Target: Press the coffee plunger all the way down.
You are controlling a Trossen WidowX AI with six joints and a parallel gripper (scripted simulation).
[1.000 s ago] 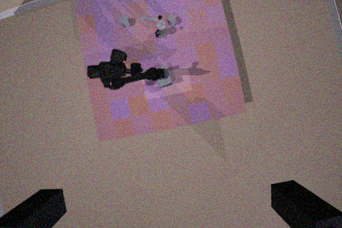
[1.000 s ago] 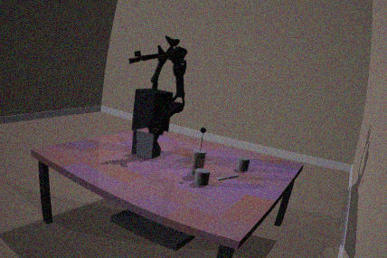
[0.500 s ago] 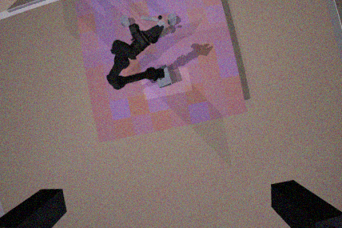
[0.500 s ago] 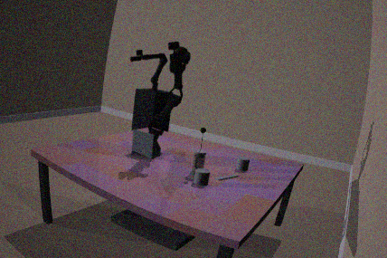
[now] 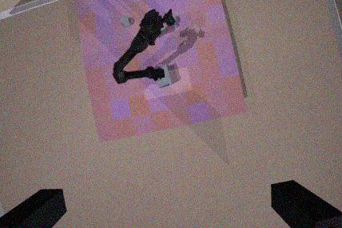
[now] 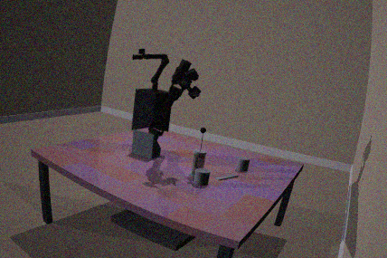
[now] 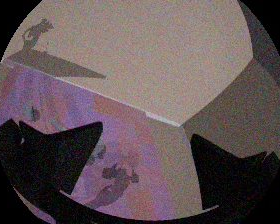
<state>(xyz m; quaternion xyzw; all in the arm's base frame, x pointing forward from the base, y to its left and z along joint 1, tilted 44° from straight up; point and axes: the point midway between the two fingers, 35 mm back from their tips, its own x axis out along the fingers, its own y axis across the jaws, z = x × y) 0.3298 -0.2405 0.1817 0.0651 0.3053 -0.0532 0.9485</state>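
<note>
The coffee press [image 6: 197,166] stands upright on the table. Its thin rod rises from the top and ends in a dark plunger knob [image 6: 202,130], well above the body. My gripper [image 5: 162,11] [image 6: 195,83] [image 7: 147,133] is open, with nothing between its fingers. It hangs high above the table, above and to the left of the knob in the exterior view, not touching it. In the top view the arm and gripper largely hide the press area. In the wrist view, grey shapes beside the left finger are too blurred and hidden to tell apart.
A grey cup [image 6: 202,178] stands close in front of the press. Another cup [image 5: 125,21] [image 6: 243,165] [image 7: 27,110] stands farther off, with a thin flat stick [image 6: 228,177] lying between. The arm rises from a grey block [image 6: 142,144] [image 5: 164,82] on the patchwork table [image 5: 120,108] [image 6: 108,170].
</note>
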